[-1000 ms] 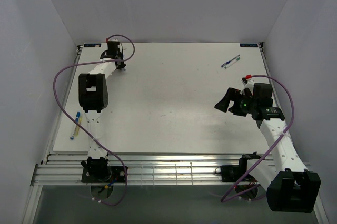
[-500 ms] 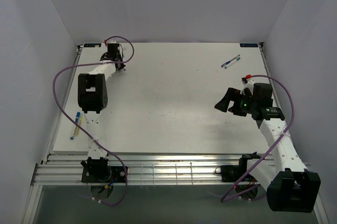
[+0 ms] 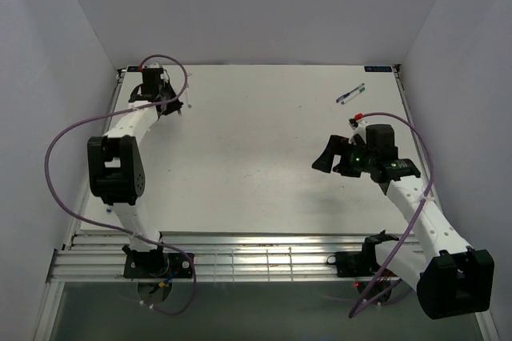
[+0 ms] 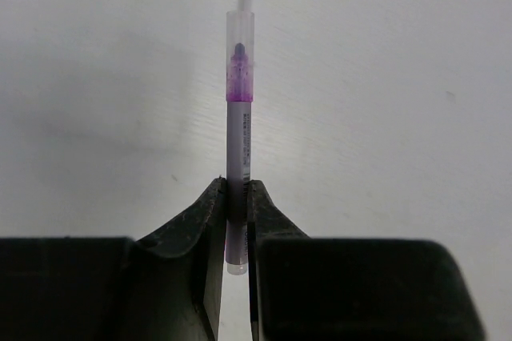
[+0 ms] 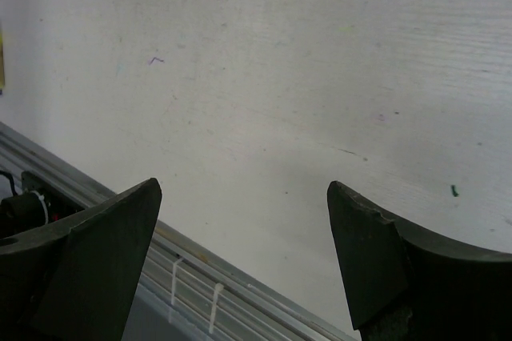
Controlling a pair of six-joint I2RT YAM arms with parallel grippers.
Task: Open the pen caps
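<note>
1. White table from above: the left gripper sits at the far left corner, too small there to judge its jaws. The right gripper hangs over the right half of the table, jaws spread with nothing between them. Two pens lie together near the far right corner, well apart from both grippers.
2. Left wrist: the left gripper pinches a purple pen by the lower part of its grey barrel, jaws pressed against it on both sides. The purple pen points to the top of the view. Its cap, of clear plastic, is on, with the purple tip showing through. Whether the purple pen touches the table I cannot tell.
3. Right wrist: the right gripper is wide apart and holds nothing, above bare table close to the metal rail at its edge
</note>
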